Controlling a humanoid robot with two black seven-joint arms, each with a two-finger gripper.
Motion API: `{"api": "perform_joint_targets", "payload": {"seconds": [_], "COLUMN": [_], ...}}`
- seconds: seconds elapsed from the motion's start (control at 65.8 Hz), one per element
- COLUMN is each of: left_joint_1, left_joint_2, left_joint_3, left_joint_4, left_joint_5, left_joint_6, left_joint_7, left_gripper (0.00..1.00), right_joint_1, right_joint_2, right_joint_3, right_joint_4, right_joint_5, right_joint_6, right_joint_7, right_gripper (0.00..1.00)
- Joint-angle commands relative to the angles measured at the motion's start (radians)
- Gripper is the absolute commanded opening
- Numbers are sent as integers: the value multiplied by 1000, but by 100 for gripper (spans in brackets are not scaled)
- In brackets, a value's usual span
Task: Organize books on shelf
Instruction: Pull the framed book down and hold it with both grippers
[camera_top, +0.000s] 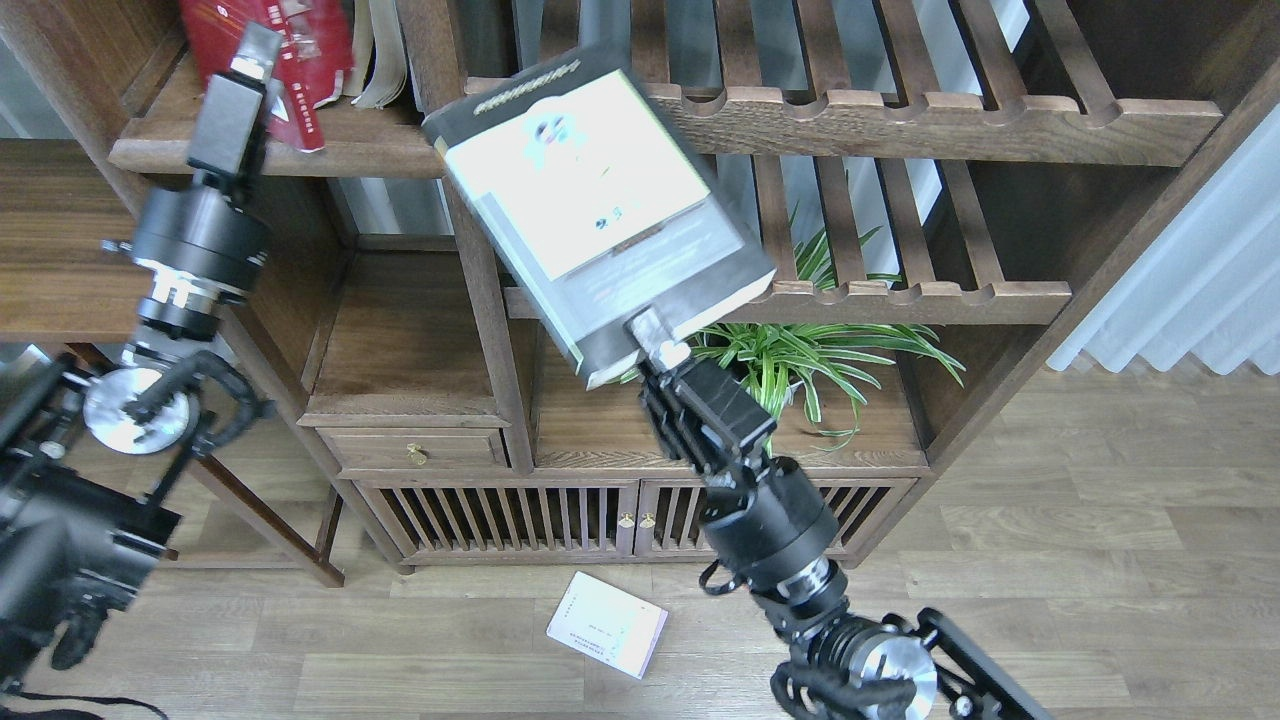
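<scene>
Among the books in view are one red paperback with photos on its cover (290, 60), one thick black-grey volume with a pale cover panel (600, 210), and one thin white-lavender paperback (607, 623). The red paperback stands leaning on the solid dark-brown wooden shelf board with a rounded front edge (380, 150) at the upper left of the tall walnut bookcase, beside some pale-edged pages of other items whose number cannot be told. The thick volume is off the shelf, held tilted in the air in front of the bookcase upright, its top corner near the shelf board's right end. The thin paperback lies flat on the grey wood-plank floor (1100, 560), in front of the slatted cabinet doors (530, 520). Two slatted racks with notched front rails (900, 110) fill the right side, and one green spider plant (810, 350) sits below them. Two black arms are visible. The right arm rises from the bottom edge, slanting up and left, and the right gripper (655, 340) is clamped on the lower edge of the thick volume. The left arm climbs from the left edge, wrist pointing up, and the left gripper (255, 55) sits against the red paperback; whether its fingers are parted or holding the book cannot be told.
</scene>
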Motion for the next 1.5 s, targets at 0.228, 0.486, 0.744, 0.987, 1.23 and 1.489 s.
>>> {"api": "perform_joint_targets", "payload": {"seconds": [0.228,0.486,0.744,0.987,1.23,1.489], "left_joint_1": [126,161,181,175,172,161], "left_joint_2": [-65,-143,-166,-162,-156,-121], "left_joint_3": [114,160,274,283,260,183], "left_joint_4": [-92,-103,-114,-100,-98,-102], "left_joint_5": [-10,-31,-28,-28,-25,-20], "left_joint_6": [0,0,0,0,0,0], "left_joint_7": [-12,-4,-3,1,4,22], "left_gripper": [100,99,74,2,0,0], "right_joint_1": [-60,-80,-87,-101,-101,-100], "right_joint_2": [0,0,0,0,0,0], "right_joint_3": [-22,-25,-33,-33,-39,-34], "right_joint_4": [-11,-37,-48,-49,-49,-49], "right_joint_5": [-12,-16,-29,-50,-67,-121], "right_joint_6": [0,0,0,0,0,0], "right_joint_7": [-12,-28,-37,-37,-35,-35], "right_gripper": [3,3,4,4,28,90]}}
